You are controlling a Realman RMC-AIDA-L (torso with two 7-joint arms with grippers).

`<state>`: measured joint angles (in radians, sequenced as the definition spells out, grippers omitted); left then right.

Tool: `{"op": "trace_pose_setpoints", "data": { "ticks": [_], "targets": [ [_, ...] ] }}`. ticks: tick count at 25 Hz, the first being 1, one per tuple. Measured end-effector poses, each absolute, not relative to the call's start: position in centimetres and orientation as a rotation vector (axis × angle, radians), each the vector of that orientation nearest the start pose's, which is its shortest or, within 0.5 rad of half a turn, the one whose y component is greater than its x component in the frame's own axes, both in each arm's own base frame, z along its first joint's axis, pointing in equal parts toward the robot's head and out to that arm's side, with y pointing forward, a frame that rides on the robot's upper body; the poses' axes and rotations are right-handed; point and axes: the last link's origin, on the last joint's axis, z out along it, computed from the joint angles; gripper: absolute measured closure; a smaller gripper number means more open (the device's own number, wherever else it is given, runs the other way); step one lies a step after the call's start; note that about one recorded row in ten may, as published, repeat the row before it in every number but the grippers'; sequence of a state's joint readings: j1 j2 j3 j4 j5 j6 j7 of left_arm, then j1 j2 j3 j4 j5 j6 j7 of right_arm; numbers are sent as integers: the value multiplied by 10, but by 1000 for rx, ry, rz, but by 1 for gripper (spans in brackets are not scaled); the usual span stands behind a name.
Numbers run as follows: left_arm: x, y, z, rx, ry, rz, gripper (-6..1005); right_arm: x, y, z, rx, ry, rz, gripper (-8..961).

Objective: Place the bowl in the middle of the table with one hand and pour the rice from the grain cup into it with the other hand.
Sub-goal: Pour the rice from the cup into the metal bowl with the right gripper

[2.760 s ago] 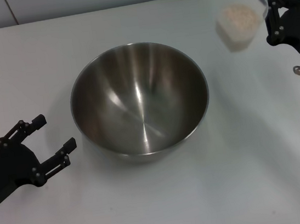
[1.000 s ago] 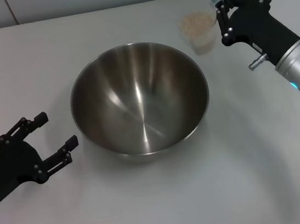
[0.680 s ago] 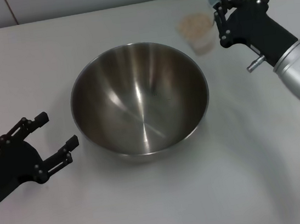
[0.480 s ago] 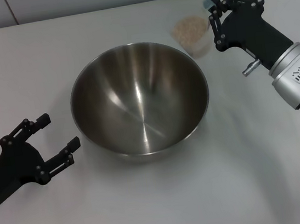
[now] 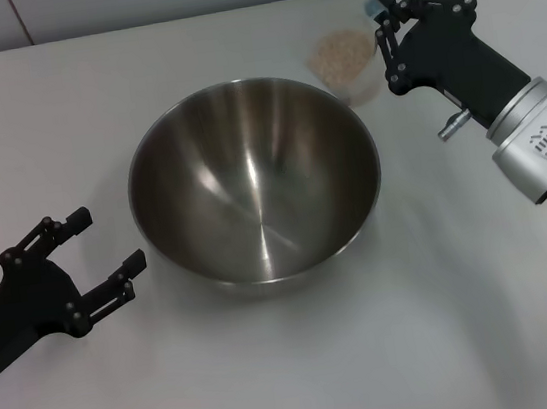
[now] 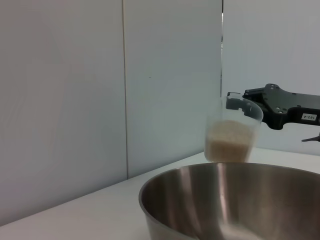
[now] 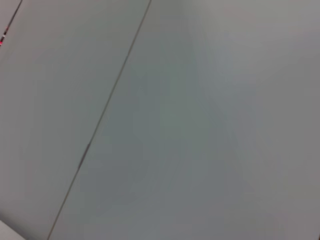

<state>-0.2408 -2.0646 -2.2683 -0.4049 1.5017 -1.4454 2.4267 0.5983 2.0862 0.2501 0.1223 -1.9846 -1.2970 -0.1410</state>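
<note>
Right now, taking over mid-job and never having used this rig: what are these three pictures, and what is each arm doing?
It is a two-armed robot. The head view looks down on the table. A wide steel bowl sits in the middle. The left gripper is held open above the table beside the bowl, holding nothing. The right gripper holds the grain cup by its rim tab, beyond the bowl's far right edge. The rice is in the cup; none shows in the bowl. The left wrist view looks across the bowl's rim at the raised cup. The right wrist view shows only a blank wall.
</note>
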Motion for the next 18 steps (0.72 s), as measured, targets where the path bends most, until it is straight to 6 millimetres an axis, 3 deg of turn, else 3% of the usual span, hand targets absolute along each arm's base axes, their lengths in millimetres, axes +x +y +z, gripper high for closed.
{"op": "trace_pose_setpoints", "data": {
  "ticks": [10, 18],
  "targets": [
    [-334, 254, -19, -2362, -380, -740, 170, 248, 341, -58, -1889, -141, 610, 915],
    [-334, 253, -19, -2363, -382, -741, 170, 248, 340, -48, -1856, -137, 658, 915]
  ]
}}
